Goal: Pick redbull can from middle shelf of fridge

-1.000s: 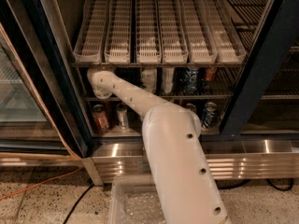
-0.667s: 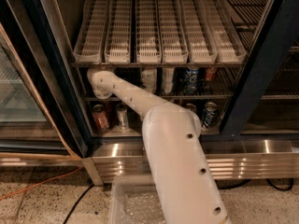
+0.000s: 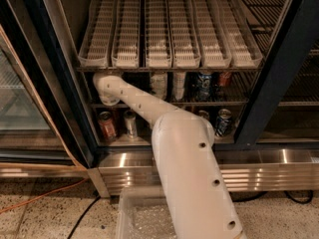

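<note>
The fridge (image 3: pixel 65 83) stands open, and my white arm (image 3: pixel 184 148) reaches up from the bottom of the view into its left side. The wrist (image 3: pixel 107 86) sits over the left end of the middle shelf (image 3: pixel 219 102), a dark wire rack, just under the white slotted rack (image 3: pixel 169 34). My gripper lies beyond the wrist in the dark back of that shelf, hidden from view. The redbull can is hidden too. Two white-labelled cans (image 3: pixel 159 83), a blue can (image 3: pixel 203 83) and a red can (image 3: pixel 224 78) stand on the same shelf to the right of the wrist.
On the bottom shelf stand a red can (image 3: pixel 106 125), a silver can (image 3: pixel 130 123) and a blue can (image 3: pixel 223 121). A black door frame (image 3: pixel 271 78) rises on the right and a glass door (image 3: pixel 20 98) on the left. A ribbed steel panel (image 3: pixel 259 171) and a clear bin (image 3: pixel 142 218) are below.
</note>
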Controlling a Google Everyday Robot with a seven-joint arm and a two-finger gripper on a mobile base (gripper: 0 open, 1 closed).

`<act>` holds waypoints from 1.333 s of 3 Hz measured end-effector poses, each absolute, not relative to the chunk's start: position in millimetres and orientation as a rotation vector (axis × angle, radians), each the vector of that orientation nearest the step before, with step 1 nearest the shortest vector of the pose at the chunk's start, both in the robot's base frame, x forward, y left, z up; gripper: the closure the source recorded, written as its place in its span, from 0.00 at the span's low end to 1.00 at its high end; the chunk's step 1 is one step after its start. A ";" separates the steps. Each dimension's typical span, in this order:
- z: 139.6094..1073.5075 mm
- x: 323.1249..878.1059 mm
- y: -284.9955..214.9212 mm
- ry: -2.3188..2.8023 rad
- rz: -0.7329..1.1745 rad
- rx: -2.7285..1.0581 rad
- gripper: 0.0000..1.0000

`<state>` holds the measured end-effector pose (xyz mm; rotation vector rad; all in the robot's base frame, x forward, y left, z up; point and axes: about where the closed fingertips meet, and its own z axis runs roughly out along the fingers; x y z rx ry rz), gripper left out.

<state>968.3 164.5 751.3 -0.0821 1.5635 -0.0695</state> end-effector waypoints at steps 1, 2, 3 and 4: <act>751.4 968.4 164.5 1.563 -0.070 -0.082 0.53; 751.4 968.4 164.5 1.563 -0.070 -0.082 0.44; 751.4 968.4 164.5 1.563 -0.070 -0.082 0.44; 751.4 968.4 164.5 1.563 -0.070 -0.082 0.26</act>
